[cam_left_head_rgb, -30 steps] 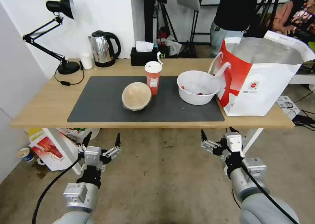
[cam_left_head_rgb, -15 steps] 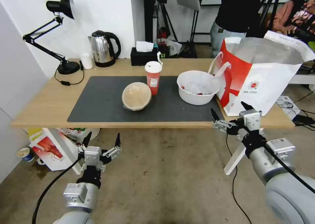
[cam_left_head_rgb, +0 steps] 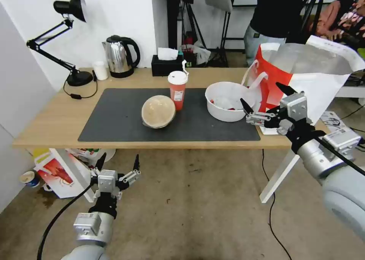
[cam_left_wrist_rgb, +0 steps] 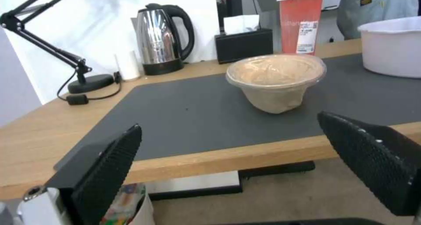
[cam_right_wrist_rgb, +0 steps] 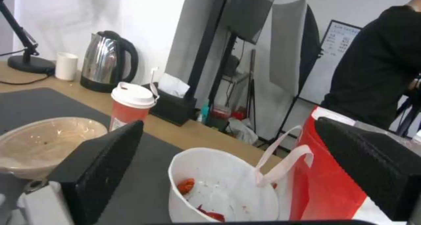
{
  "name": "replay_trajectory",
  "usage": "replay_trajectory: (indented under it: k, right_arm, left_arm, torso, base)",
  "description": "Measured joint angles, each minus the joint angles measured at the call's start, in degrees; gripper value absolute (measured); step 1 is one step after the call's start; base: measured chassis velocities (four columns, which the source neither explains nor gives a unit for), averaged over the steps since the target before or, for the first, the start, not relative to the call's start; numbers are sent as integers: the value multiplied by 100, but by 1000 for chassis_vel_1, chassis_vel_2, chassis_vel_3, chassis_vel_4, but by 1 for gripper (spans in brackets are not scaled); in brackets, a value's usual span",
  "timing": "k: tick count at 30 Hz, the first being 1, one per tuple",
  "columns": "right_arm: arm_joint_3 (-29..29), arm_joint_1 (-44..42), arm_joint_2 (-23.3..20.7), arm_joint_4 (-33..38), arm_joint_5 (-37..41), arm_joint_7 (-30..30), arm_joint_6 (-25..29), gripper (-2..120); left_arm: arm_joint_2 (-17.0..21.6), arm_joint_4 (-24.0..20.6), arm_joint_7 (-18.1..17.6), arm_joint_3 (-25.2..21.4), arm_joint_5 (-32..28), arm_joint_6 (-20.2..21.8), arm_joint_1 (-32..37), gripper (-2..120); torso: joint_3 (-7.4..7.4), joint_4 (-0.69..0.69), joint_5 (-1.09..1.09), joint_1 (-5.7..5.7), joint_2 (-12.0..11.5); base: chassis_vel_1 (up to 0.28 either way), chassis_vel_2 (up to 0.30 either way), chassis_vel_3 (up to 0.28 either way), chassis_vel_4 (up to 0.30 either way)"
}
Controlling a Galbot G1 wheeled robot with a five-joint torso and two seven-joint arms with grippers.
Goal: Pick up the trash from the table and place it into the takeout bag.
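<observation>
Right gripper [cam_left_head_rgb: 264,100] well above table height, fingers spread wide and holding nothing, between the white bowl [cam_left_head_rgb: 227,101] and the takeout bag [cam_left_head_rgb: 304,86]; fingertips well above the bowl's rim, not touching it. From the right wrist, the same bowl [cam_right_wrist_rgb: 221,185] open at the top, red scraps at the bottom, a white loop handle of the bag [cam_right_wrist_rgb: 327,182] lying across its rim.

Left gripper [cam_left_head_rgb: 117,165] in front of the table [cam_left_head_rgb: 45,119], a little above table height, fingers also wide apart and empty.

On the dark mat [cam_left_head_rgb: 114,119]: tan bowl [cam_left_head_rgb: 158,111] near the middle, red cup [cam_left_head_rgb: 177,89] with a white lid just behind it and to its right, very close or touching, white bowl further right at the mat's end. Bag upright at the table's right end, mouth open, silver lining showing.

Along the back edge of the table: desk lamp [cam_left_head_rgb: 70,12], small white cup [cam_left_head_rgb: 100,70], kettle [cam_left_head_rgb: 119,56], black tissue box [cam_left_head_rgb: 166,64]. From the left wrist, the tan bowl [cam_left_wrist_rgb: 276,80] straight ahead on the mat, the red cup [cam_left_wrist_rgb: 302,22] behind it.
</observation>
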Motion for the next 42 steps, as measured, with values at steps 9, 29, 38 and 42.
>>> replay_trajectory:
  k: [9, 29, 38, 42]
  right_arm:
    - [-678, 1318, -717, -889, 315, -1162, 663, 100]
    - [-1426, 2594, -1267, -1755, 500, -2307, 1292, 100]
    - [-1993, 3237, -1211, -2195, 256, -2874, 1553, 100]
    - [-2290, 3734, -1199, -2388, 214, -2981, 1607, 100]
  left_arm:
    - [0, 0, 0, 0, 0, 0, 0, 100]
    - [0, 0, 0, 0, 0, 0, 0, 100]
    - [-1, 0, 0, 1, 0, 0, 0, 100]
    - [0, 0, -1, -1, 0, 0, 0, 100]
  torso:
    - [0, 3, 1, 1, 1]
    - [-1, 0, -1, 0, 1]
    - [0, 4, 0, 1, 0]
    - [1, 5, 4, 3, 0]
  base:
    - [0, 0, 0, 0]
    - [0, 0, 0, 0]
    - [0, 0, 0, 0]
    - [0, 0, 0, 0]
